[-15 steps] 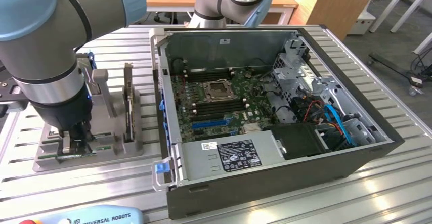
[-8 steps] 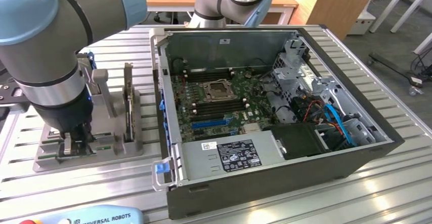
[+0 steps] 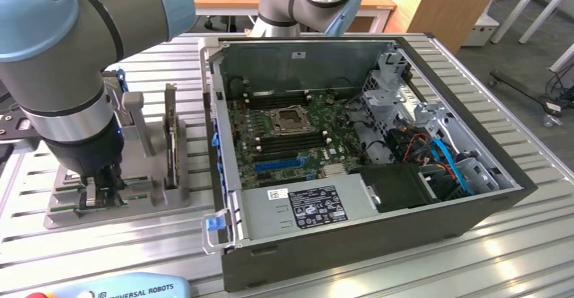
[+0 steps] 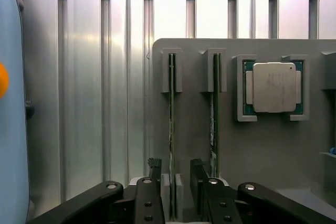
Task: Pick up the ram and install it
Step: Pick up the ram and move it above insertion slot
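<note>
You have grey arm [image 3: 63, 62], pale blue joint caps. Fingers [image 4: 154, 174] black. Ram [image 4: 171, 119] shows you dark green edge. Holder [image 4: 262, 150] plain pale grey. Processor [image 4: 274, 86]: silver lid, green board. Tabletop [image 4: 89, 103] silver, ribbed in long stripes. Your computer case [image 3: 359, 251] dark grey; motherboard [image 3: 310, 133] green, blue slot [image 3: 278, 165]; cables [image 3: 445, 157] blue.

You have a ribbed aluminium table [image 3: 511, 257], a grey parts holder [image 3: 171, 200] on it toward the exterior view's left, an open computer case [image 3: 359, 244] just beside, a teach pendant [image 3: 126, 288] at its edge.
</note>
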